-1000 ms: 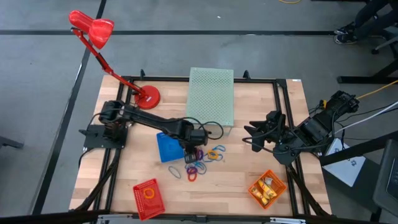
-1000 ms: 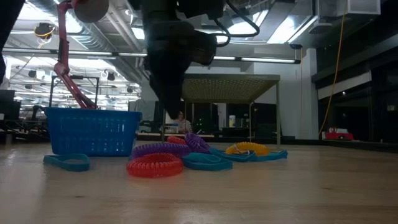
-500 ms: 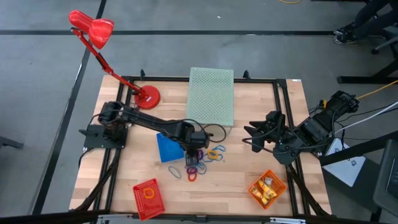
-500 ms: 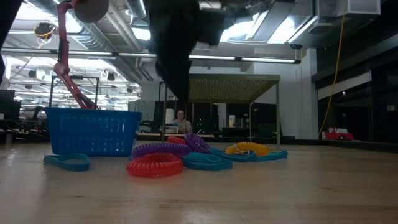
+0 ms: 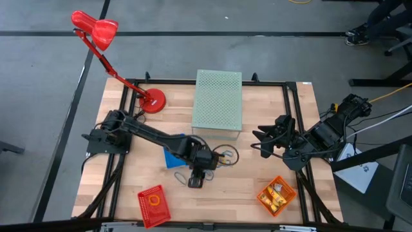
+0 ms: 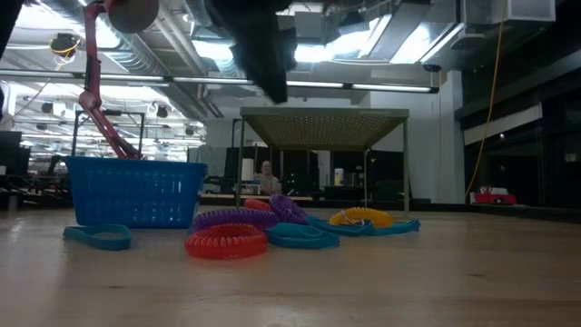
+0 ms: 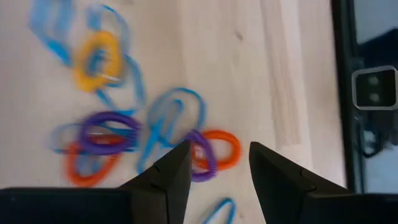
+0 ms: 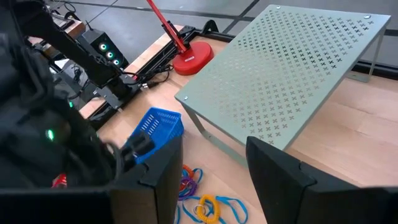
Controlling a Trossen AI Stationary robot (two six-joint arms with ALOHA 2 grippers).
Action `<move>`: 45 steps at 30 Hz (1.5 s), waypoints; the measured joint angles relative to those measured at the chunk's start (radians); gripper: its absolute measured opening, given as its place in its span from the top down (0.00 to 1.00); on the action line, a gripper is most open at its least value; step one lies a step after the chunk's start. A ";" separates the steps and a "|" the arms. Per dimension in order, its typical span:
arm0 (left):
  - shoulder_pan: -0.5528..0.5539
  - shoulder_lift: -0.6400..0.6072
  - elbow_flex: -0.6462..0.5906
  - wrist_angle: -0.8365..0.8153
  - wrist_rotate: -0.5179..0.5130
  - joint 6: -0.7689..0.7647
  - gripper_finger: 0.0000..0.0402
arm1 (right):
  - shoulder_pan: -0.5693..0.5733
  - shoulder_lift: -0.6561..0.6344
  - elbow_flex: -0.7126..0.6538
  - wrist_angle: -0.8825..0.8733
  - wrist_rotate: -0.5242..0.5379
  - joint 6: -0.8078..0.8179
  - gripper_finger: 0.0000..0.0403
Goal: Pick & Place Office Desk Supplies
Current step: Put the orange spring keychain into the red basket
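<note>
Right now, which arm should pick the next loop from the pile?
Left, probably. The left end effector hangs open right above the loop pile, an orange loop showing between its fingers. The right end effector waits near the table's right edge, apart from the pile.

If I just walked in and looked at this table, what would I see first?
Probably the heap of colourful loops in the middle of the wooden table, with purple, red, blue and yellow ones tangled together. Right over it hangs the left gripper, fingers open and holding nothing. You would also spot the bright red lamp at the table's far left corner and the big pale green stand at the far edge.
</note>
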 joint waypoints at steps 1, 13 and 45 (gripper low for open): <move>-0.010 0.013 0.000 0.004 0.010 -0.014 0.61 | 0.000 0.000 0.000 0.000 0.000 -0.002 0.56; -0.056 0.125 -0.001 0.084 0.008 -0.162 0.64 | 0.000 0.000 0.000 0.013 -0.053 -0.048 0.56; -0.137 0.249 0.003 0.067 0.006 -0.347 0.65 | 0.000 0.000 0.000 0.035 -0.071 -0.076 0.56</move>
